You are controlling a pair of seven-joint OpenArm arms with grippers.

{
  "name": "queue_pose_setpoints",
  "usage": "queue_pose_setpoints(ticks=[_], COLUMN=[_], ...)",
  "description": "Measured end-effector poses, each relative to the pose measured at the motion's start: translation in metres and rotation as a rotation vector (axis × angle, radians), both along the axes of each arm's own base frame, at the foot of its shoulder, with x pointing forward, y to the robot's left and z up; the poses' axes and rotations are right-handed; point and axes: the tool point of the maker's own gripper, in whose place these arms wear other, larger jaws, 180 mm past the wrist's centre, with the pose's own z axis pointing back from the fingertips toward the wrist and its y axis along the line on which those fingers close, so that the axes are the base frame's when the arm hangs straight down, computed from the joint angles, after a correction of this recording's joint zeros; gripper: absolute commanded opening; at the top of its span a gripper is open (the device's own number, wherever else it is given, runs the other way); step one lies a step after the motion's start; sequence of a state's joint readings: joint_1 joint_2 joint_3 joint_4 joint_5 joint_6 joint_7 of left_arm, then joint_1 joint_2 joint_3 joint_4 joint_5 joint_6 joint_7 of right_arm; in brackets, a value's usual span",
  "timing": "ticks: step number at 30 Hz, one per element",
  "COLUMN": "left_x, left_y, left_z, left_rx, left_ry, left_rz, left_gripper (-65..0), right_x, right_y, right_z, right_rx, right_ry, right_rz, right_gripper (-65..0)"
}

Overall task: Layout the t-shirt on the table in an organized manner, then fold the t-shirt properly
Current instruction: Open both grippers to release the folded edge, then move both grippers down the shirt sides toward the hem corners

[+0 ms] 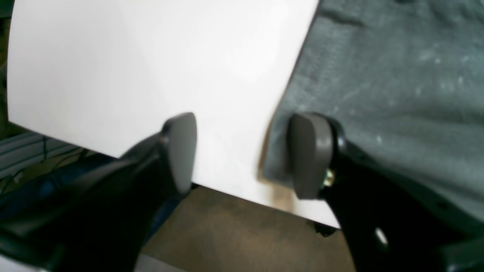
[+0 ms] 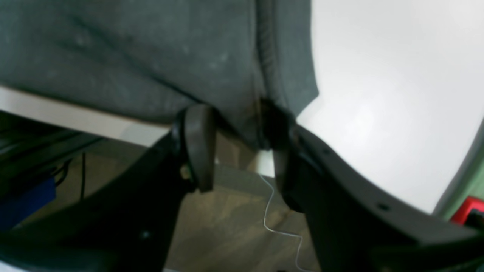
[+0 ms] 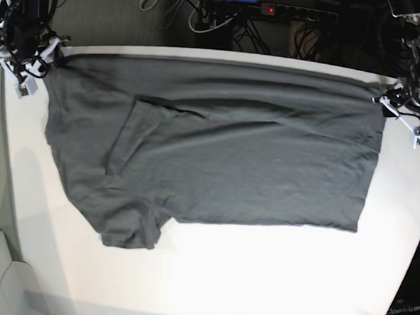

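The dark grey t-shirt (image 3: 217, 151) lies spread across the far half of the white table (image 3: 260, 275), one sleeve folded over its body and the other pointing toward the near edge. My left gripper (image 1: 245, 155) is open at the shirt's far right corner (image 1: 397, 94). One pad (image 1: 310, 155) rests at the cloth's edge and the other stands over bare table (image 1: 151, 68). In the base view it is the gripper on the right. My right gripper (image 2: 240, 151) is open at the far left corner, where the shirt (image 2: 132, 56) droops between its fingers. It shows as the gripper on the left.
Both corners lie right at the table's far edge, with brown floor (image 1: 234, 230) beyond it. A power strip and cables (image 3: 297, 13) sit behind the table. A loose white thread (image 2: 268, 211) hangs below the right gripper, and a red object (image 2: 467, 211) sits off the table.
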State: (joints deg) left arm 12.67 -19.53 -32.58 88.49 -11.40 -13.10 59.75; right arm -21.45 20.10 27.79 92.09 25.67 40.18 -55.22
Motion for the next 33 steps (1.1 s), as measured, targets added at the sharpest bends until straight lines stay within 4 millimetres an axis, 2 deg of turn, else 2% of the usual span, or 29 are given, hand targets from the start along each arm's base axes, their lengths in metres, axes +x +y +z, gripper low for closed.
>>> queue_pose_setpoints(ticks=[4, 7, 12, 14, 16, 18, 21, 23, 25, 28, 29, 31, 33], left_x=[0.001, 0.006, 0.014, 0.018, 0.024, 0.028, 0.031, 0.037, 0.048, 0.081, 0.094, 0.109, 0.127], left_y=[0.001, 0.004, -0.005, -0.007, -0.01, -0.011, -0.013, -0.011, 0.0, 0.006, 0.004, 0.006, 0.003], left_z=[0.001, 0.014, 0.039, 0.049, 0.057, 0.065, 0.069, 0.079, 0.094, 0.119, 0.12, 0.108, 0.104], left_rx=[0.0, 0.028, 0.064, 0.08, 0.089, 0.099, 0.097, 0.082, 0.098, 0.099, 0.067, 0.01, -0.024], left_ry=[-0.002, -0.032, -0.096, -0.12, -0.149, -0.169, -0.188, -0.239, -0.292, -0.397, -0.425, -0.398, -0.398], left_rz=[-0.002, -0.015, -0.059, -0.075, -0.086, -0.095, -0.089, -0.053, -0.006, 0.028, 0.019, 0.063, 0.069], left_gripper=[-27.0, -27.0, -27.0, -27.0, -27.0, -27.0, -27.0, -27.0, -27.0, -26.9, -26.9, -26.9, -26.9], right_x=[0.0, 0.0, -0.009, -0.005, 0.007, 0.012, 0.009, 0.024, 0.053, 0.088, 0.099, 0.127, 0.154], right_y=[0.001, 0.001, 0.004, 0.01, 0.015, 0.011, 0.002, -0.003, -0.001, -0.004, -0.005, 0.0, 0.001], right_z=[0.0, 0.0, 0.01, 0.02, 0.036, 0.047, 0.049, 0.054, 0.07, 0.081, 0.082, 0.085, 0.088], right_rx=[0.003, 0.004, -0.046, -0.06, -0.059, -0.084, -0.101, -0.115, -0.101, -0.104, -0.103, -0.074, -0.046], right_ry=[-0.002, -0.002, 0.004, -0.027, -0.101, -0.139, -0.132, -0.157, -0.247, -0.282, -0.276, -0.276, -0.287], right_rz=[0.001, 0.003, 0.031, 0.037, 0.042, 0.034, 0.001, -0.009, -0.006, 0.002, 0.004, 0.024, 0.024], right_gripper=[-32.3, -29.4, -29.3, -29.3, -29.3, -29.3, -29.3, -29.3, -29.3, -29.3, -29.3, -29.3, -29.4])
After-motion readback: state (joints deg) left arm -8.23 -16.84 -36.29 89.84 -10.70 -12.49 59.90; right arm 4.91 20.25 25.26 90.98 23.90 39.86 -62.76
